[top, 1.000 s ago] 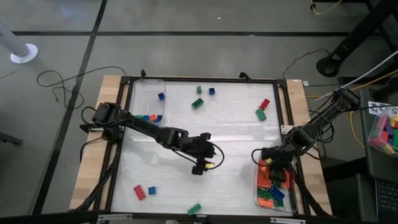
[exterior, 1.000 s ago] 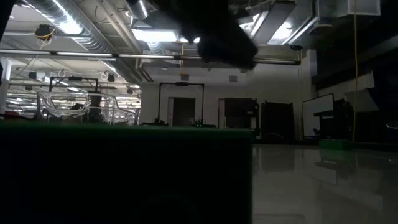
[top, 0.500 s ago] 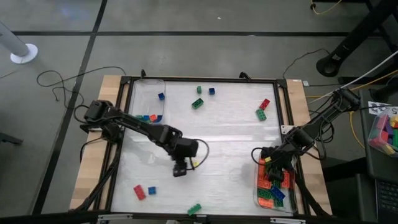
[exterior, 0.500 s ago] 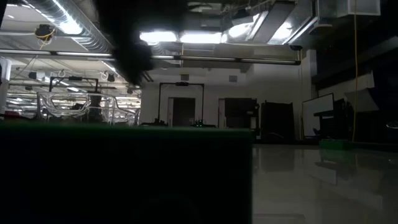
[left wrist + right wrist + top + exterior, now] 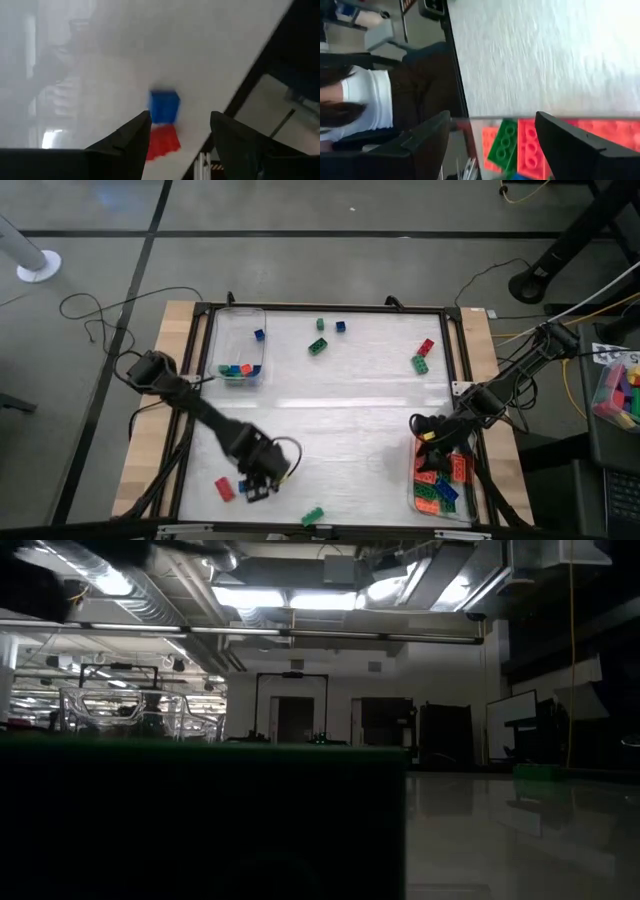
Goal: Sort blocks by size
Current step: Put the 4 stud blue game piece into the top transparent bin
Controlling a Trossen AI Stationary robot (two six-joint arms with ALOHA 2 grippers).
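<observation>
your left gripper point(image 5: 262, 485) hangs with fingers apart, empty, over the small blue block point(image 5: 244, 486) at the table's seven o'clock; a red block point(image 5: 224, 489) sits just beside it, so straddle only the blue one. right gripper point(image 5: 432, 448) stands open, empty, above the bin point(image 5: 417, 502)

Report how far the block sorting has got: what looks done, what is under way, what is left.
Done: long blocks fill the right tray; small ones sit in the left tray.
Under way: the open left gripper hovers by a small blue block and a red block; the open right gripper is above its tray.
Left: six other loose blocks on the table.
</observation>
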